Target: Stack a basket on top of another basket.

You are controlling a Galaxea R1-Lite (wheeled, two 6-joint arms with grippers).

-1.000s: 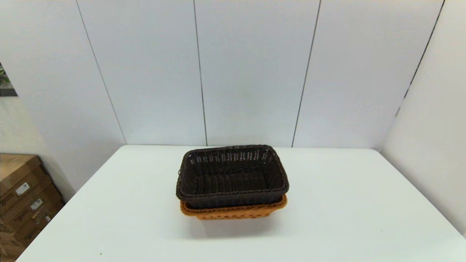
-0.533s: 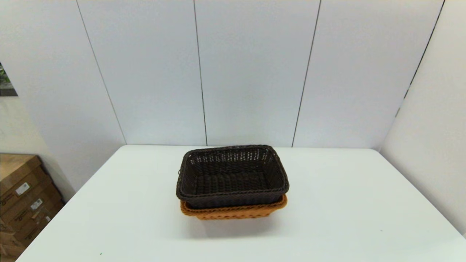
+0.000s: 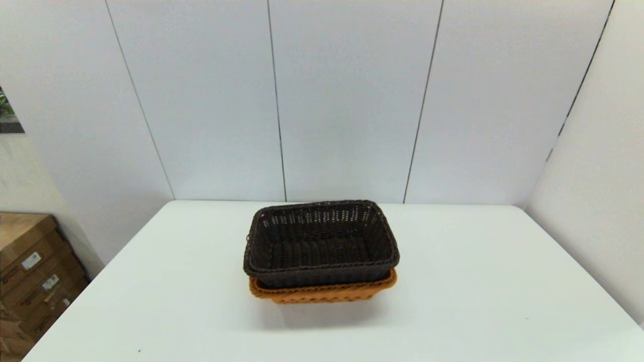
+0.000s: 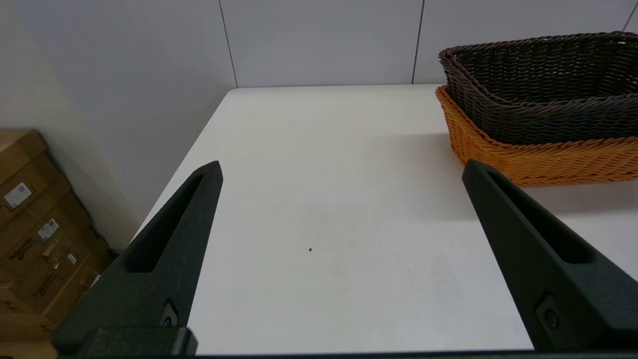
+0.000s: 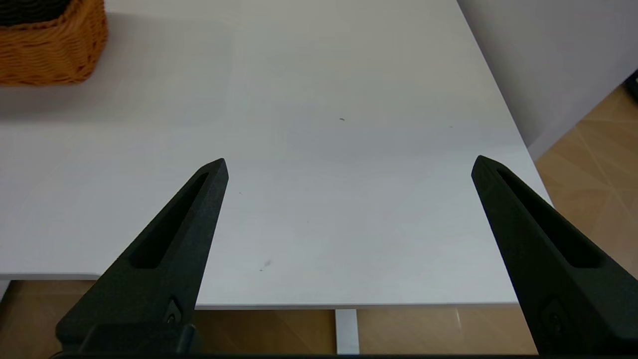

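Note:
The dark brown basket [image 3: 321, 246] sits nested inside the orange basket [image 3: 322, 292] at the middle of the white table [image 3: 478, 301]. Only the orange one's rim and lower front show beneath it. Both arms are out of the head view. In the left wrist view my left gripper [image 4: 341, 167] is open and holds nothing, back near the table's front-left edge, with the dark basket [image 4: 543, 85] and orange basket [image 4: 538, 157] well ahead of it. My right gripper [image 5: 349, 164] is open and holds nothing over the front-right edge, a corner of the orange basket [image 5: 47, 52] far off.
Cardboard boxes [image 3: 30, 271] stand on the floor left of the table. White wall panels close off the back and right side. The table's right edge drops to a wooden floor [image 5: 593, 189].

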